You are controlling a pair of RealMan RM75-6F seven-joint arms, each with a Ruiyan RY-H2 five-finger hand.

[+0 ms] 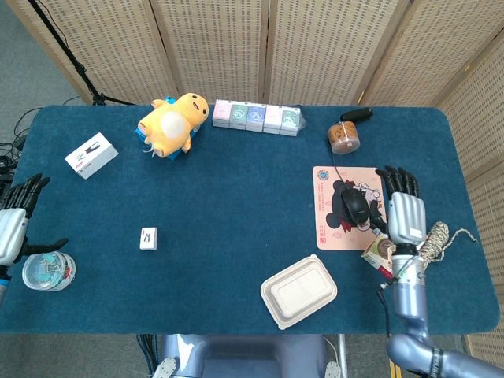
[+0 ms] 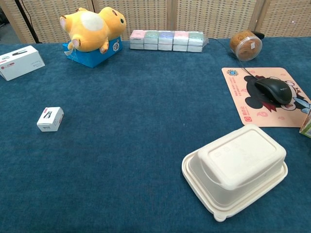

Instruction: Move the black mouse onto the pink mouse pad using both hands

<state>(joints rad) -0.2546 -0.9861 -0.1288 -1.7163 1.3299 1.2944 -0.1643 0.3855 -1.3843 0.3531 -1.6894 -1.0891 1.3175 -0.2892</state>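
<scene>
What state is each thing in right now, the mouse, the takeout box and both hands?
black mouse: resting on the pink mouse pad, released
takeout box: lid closed
right hand: fingers spread, holding nothing
left hand: fingers spread, holding nothing

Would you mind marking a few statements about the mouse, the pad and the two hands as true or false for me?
1. The black mouse lies on the pink mouse pad. True.
2. The right hand grips the mouse. False: it is off the pad's right side, fingers spread, holding nothing.
3. The left hand holds the clear cup. False: it hovers open just above the cup, at the table's left edge.
4. The white clamshell box is closed and sits on the table, nearer the robot than the pad. True.
5. The yellow plush toy sits on the mouse pad. False: it rests on a blue box at the far left.
</scene>
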